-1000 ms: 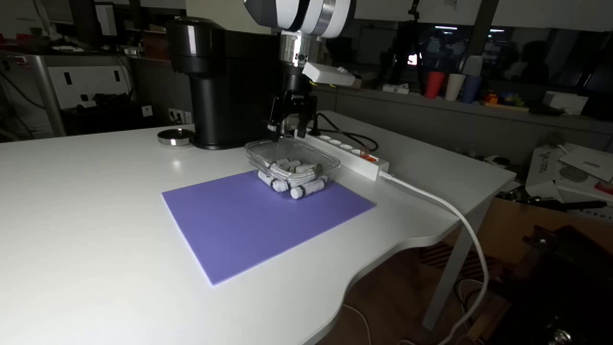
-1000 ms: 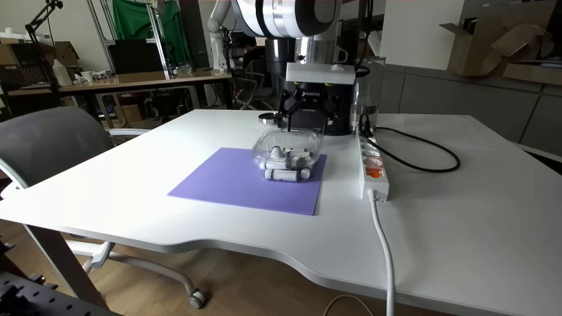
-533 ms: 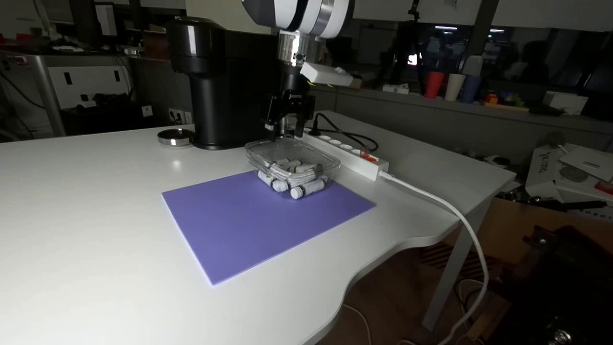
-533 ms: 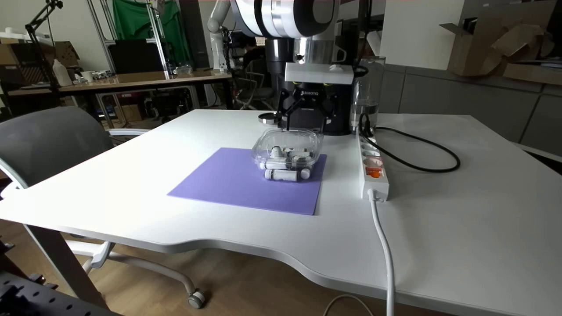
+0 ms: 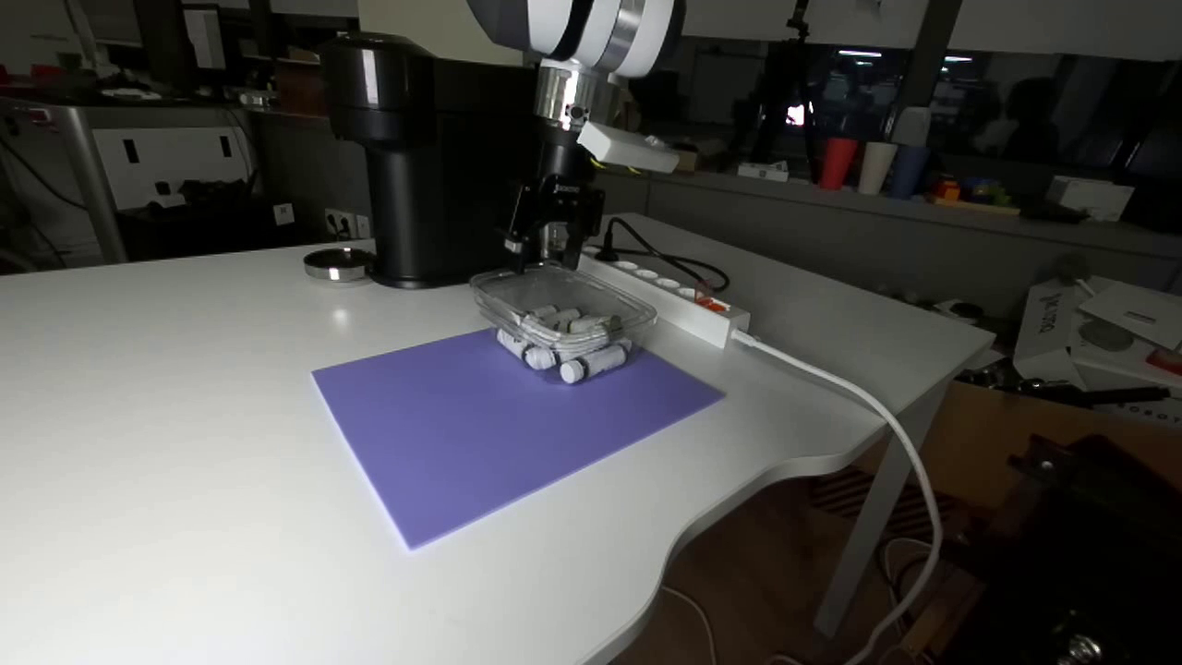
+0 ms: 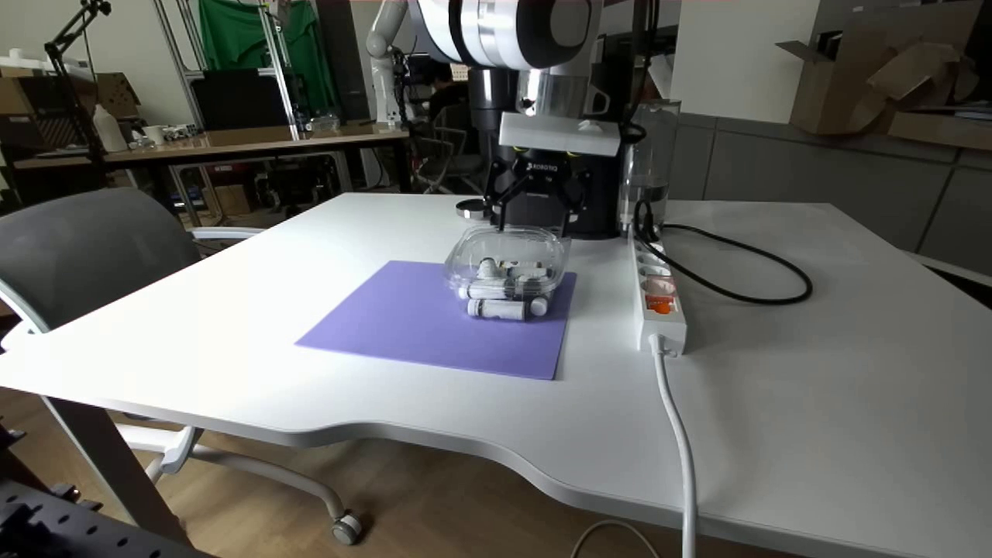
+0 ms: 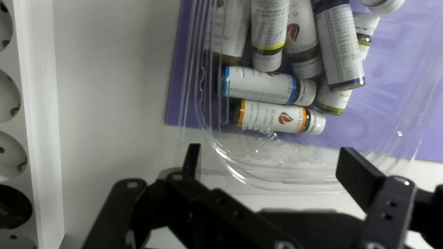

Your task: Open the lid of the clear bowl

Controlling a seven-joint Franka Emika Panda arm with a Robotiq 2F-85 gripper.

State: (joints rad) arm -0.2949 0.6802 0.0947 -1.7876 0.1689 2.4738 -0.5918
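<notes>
The clear bowl (image 5: 577, 356) is a low see-through container with several small white-labelled bottles inside; it also shows in an exterior view (image 6: 508, 298). The lid (image 5: 563, 294) is see-through and sits on top of the bowl; it shows faintly there too (image 6: 508, 244). My gripper (image 5: 545, 262) points down at the bowl's back edge, seen in both exterior views (image 6: 533, 229). In the wrist view the gripper (image 7: 270, 157) is open, its fingers wide apart. The lid's rim (image 7: 287, 183) runs between them, the left finger near its corner. I cannot tell whether the fingers touch the lid.
The bowl stands partly on a purple sheet (image 5: 499, 434) on the white table (image 5: 231, 462). A white power strip (image 5: 683, 309) with cables lies close beside it. A tall black machine (image 5: 416, 175) stands behind, with a round metal dish (image 5: 338, 265) at its foot.
My gripper has shifted slightly to the left in both exterior views and tilted a little. It stays open. The bowl and lid show hardly any movement.
</notes>
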